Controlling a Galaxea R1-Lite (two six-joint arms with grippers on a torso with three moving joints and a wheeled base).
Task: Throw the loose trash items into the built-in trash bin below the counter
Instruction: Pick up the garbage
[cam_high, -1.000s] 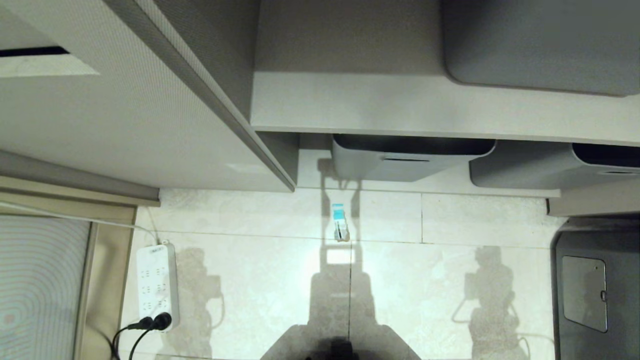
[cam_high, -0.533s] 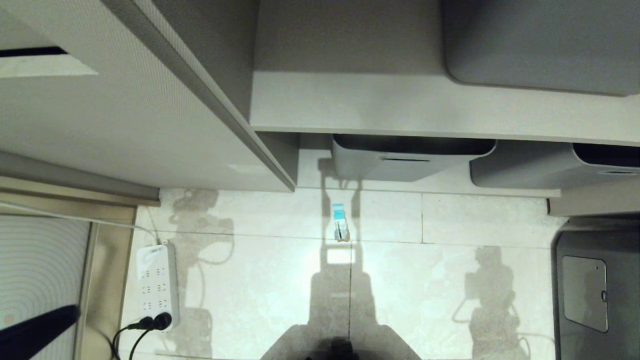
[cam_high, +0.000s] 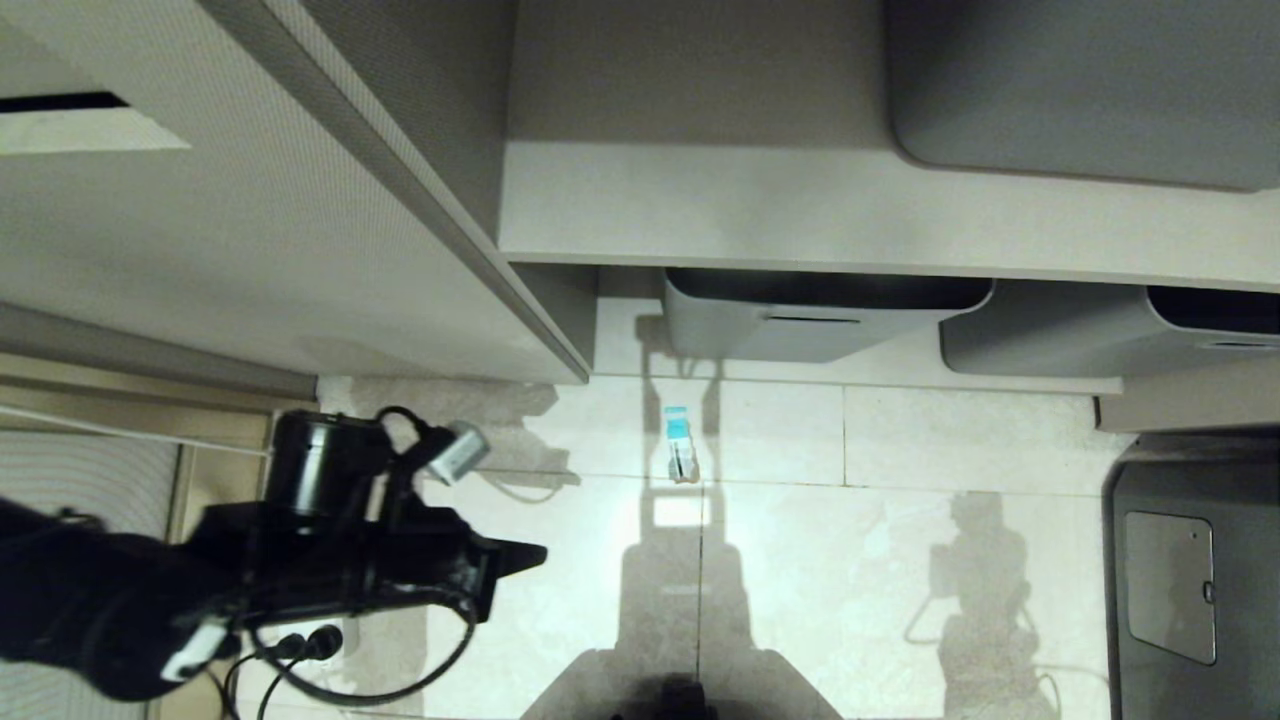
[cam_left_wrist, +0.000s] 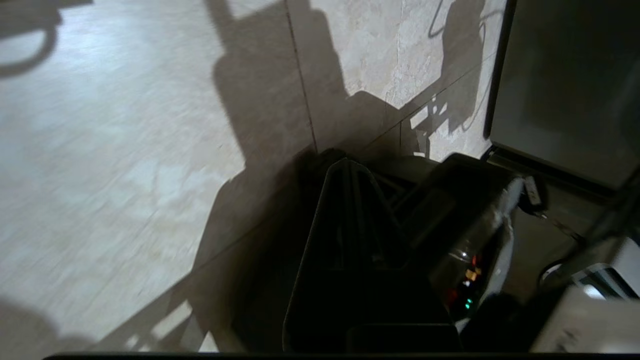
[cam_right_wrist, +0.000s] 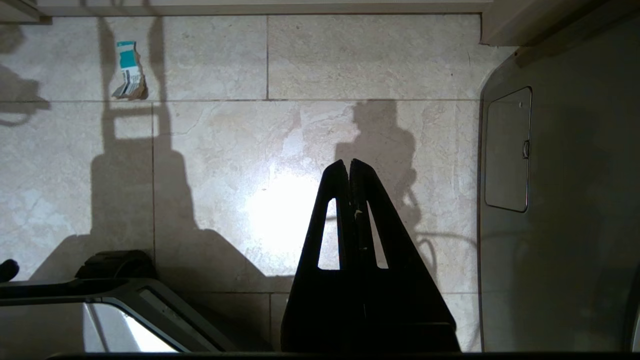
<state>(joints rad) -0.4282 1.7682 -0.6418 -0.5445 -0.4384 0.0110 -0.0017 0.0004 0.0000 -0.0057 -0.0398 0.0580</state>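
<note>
Lay alone on the tiled floor (cam_high: 900, 520): teal-and-white wrapper (cam_high: 679, 443), just before a grey tub (cam_high: 800, 325) under the shelf. Hung low at left, well apart from it: left gripper (cam_high: 535, 555), fingers pressed together, empty. Held above bare floor: right gripper (cam_right_wrist: 349, 167), fingers likewise closed, empty.

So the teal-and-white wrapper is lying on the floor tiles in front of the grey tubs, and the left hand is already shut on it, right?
Not quite. The teal-and-white wrapper does lie on the floor tiles before the grey tubs, but the left hand, though shut, holds nothing and is well apart from it, as the head view shows.
</note>
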